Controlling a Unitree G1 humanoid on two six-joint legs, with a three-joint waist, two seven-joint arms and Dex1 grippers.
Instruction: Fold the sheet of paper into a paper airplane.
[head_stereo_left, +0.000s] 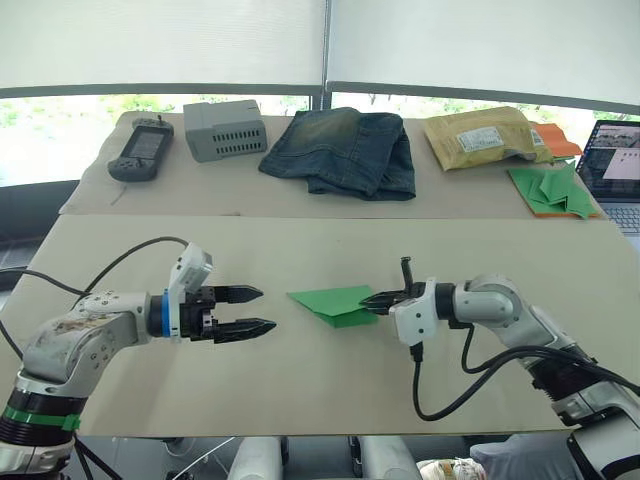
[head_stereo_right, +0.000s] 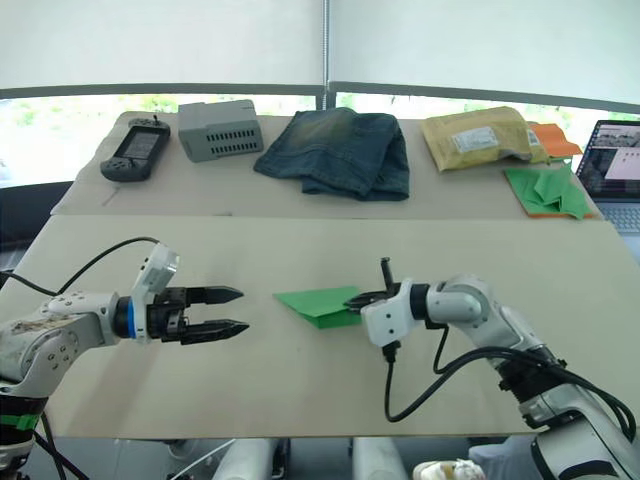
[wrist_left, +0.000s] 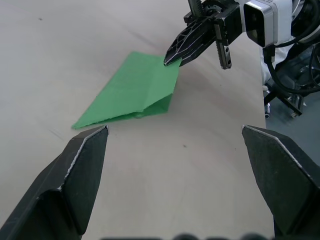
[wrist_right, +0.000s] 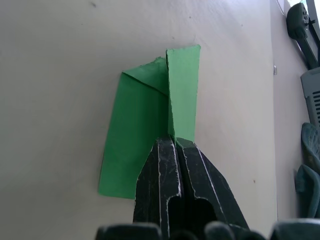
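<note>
The sheet of paper (head_stereo_left: 330, 300), bright green and folded into a pointed wedge like a paper airplane, lies flat near the middle of the near table, its point facing my left. My right gripper (head_stereo_left: 365, 300) is shut on a raised flap at the paper's right end; in the right wrist view the flap (wrist_right: 182, 90) stands up from between the closed fingertips. My left gripper (head_stereo_left: 268, 308) hovers open just left of the paper's point, a short gap away, with nothing between its fingers (wrist_left: 85, 165).
On the far table lie a black handheld device (head_stereo_left: 140, 148), a grey box (head_stereo_left: 225, 128), folded jeans (head_stereo_left: 345, 150), a yellow padded envelope (head_stereo_left: 480, 135) and a heap of green paper darts on an orange sheet (head_stereo_left: 550, 190). A laptop (head_stereo_left: 615, 165) stands at the far right.
</note>
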